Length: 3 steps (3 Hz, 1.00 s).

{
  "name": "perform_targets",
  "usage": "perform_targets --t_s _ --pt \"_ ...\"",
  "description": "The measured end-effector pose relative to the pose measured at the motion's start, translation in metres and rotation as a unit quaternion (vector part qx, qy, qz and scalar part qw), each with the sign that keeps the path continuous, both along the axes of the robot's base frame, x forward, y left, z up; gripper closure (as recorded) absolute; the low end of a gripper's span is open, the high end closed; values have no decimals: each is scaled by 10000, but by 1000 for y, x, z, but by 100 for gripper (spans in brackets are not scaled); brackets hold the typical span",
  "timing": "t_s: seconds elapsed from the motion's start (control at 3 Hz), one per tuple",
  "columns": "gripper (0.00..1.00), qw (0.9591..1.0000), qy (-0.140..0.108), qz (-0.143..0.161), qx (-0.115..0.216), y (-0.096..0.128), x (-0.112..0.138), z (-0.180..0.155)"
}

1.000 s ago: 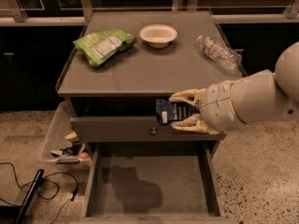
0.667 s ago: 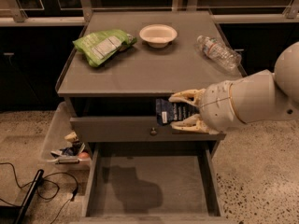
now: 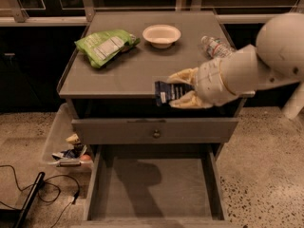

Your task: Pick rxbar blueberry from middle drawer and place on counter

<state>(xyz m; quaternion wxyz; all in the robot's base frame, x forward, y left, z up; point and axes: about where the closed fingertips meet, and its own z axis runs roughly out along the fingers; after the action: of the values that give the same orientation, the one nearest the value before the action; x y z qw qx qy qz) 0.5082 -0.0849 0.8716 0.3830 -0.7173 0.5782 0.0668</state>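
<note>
My gripper (image 3: 183, 90) is shut on the rxbar blueberry (image 3: 167, 92), a dark navy bar with white print. It holds the bar at the level of the counter's front edge, right of centre, with the bar pointing left. The counter (image 3: 137, 68) is a flat grey cabinet top. The middle drawer (image 3: 154, 186) is pulled open below, and its plain grey floor shows only my arm's shadow.
On the counter are a green crinkled bag (image 3: 104, 44) at the back left, a white bowl (image 3: 161, 34) at the back centre and a clear plastic bottle (image 3: 216, 46) at the right. A clear bin (image 3: 66, 144) of clutter and cables (image 3: 28, 194) lie on the floor at left.
The gripper with the bar has moved level from in front of the top drawer front to the counter's front edge.
</note>
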Motion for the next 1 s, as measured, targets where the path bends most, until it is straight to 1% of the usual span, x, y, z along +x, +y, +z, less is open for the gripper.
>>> perform_targets --t_s 0.33,0.67,1.0 --pt "100 9998 -93 196 6 9 61 13" --pt "100 9996 -98 209 154 8 116 24" --pt "100 9990 -8 -116 422 -14 155 27"
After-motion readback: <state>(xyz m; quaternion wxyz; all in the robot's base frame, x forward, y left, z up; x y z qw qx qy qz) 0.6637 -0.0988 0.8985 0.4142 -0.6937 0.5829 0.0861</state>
